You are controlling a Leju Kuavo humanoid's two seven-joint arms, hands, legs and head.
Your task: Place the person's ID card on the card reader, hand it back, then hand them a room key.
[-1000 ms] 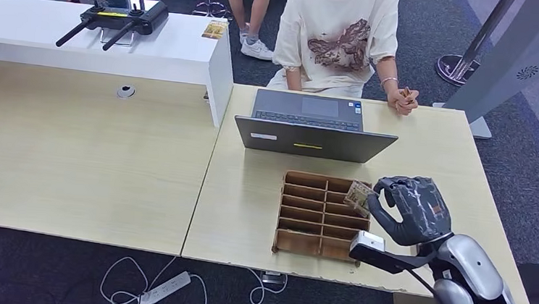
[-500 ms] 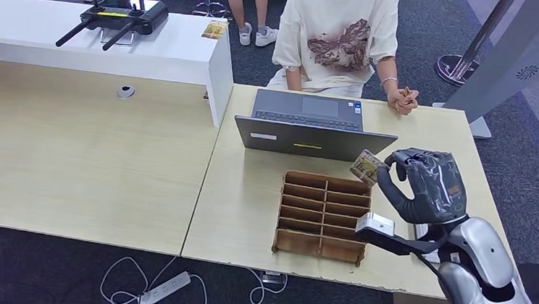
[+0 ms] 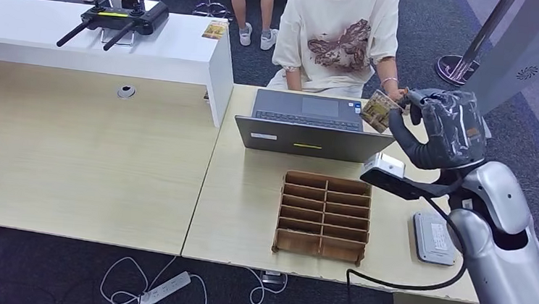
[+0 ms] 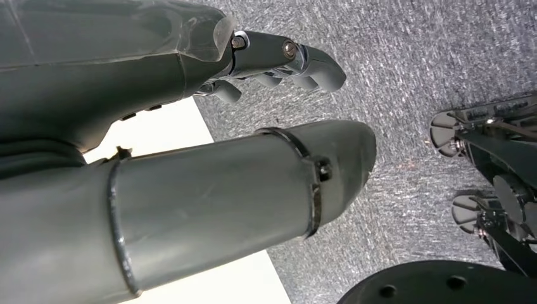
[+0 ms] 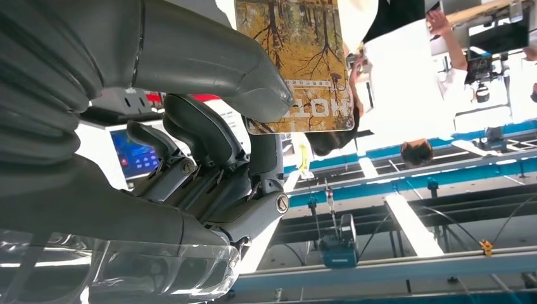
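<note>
Right robot hand (image 3: 443, 129) is pinching the room key (image 3: 377, 110), a thin flat card w/ printed autumn-tree art, raised over the bench (image 3: 249, 194) near the person's hand (image 3: 404, 99). Card looks light, stiff, prob slick; held at one end, so free end is the place to take it. Left robot hand (image 4: 190, 126) holds nothing, fingers apart. Slotted wooden tray (image 3: 323, 216) and grey card reader (image 3: 433, 238) lie below.

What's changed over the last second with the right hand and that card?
The right hand, pinching the card throughout, rose from over the wooden organizer and carried it forward past the laptop toward the person's hand. Its move uncovered the grey card reader on the table. Organizer, laptop and seated person stayed put; no handover yet.
</note>
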